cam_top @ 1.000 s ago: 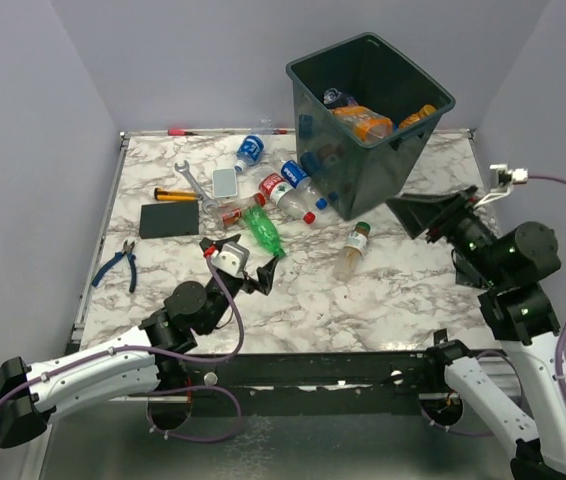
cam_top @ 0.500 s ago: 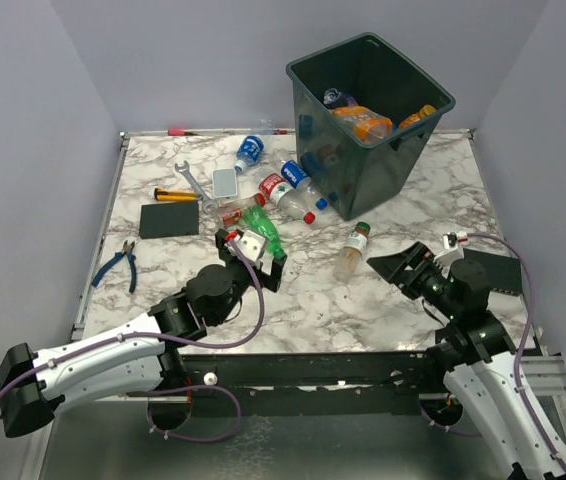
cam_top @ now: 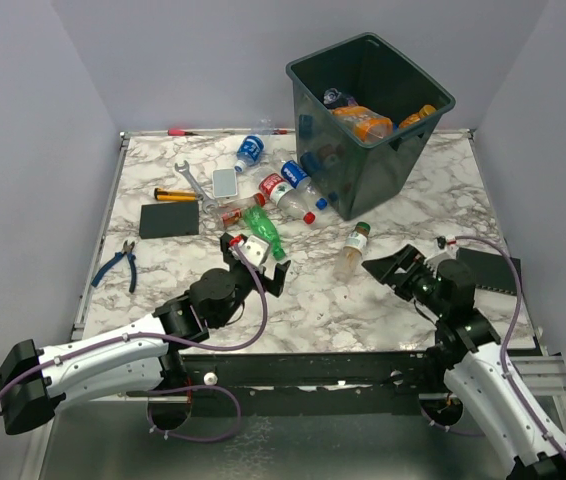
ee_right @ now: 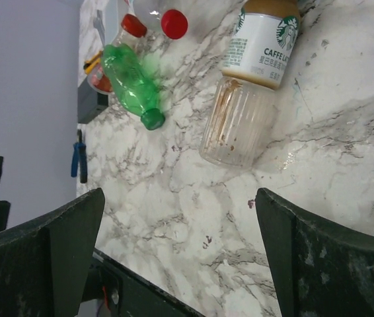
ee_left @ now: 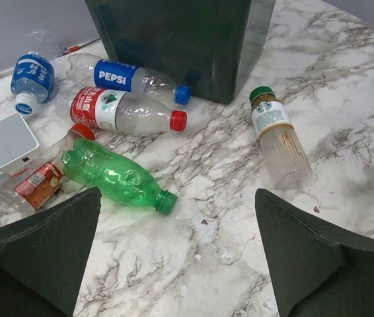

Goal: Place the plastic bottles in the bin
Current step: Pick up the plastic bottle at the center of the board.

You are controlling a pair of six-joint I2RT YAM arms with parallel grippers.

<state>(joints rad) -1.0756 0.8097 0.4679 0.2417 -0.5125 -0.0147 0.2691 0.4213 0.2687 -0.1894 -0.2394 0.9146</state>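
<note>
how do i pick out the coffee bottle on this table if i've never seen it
Find the big dark bin at the far right of the table. Just in front of it the coffee bottle lies alone, apart from the bottles clustered further left. Only it has a green cap, a white Starbucks label and a ribbed clear body smeared brown.

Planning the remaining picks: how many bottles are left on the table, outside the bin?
6: blue-label bottle by the far edge; Pepsi bottle and red-label bottle beside the bin; green bottle and small red-capped bottle mid-table; Starbucks bottle right of them. The bin could hide more.
</note>
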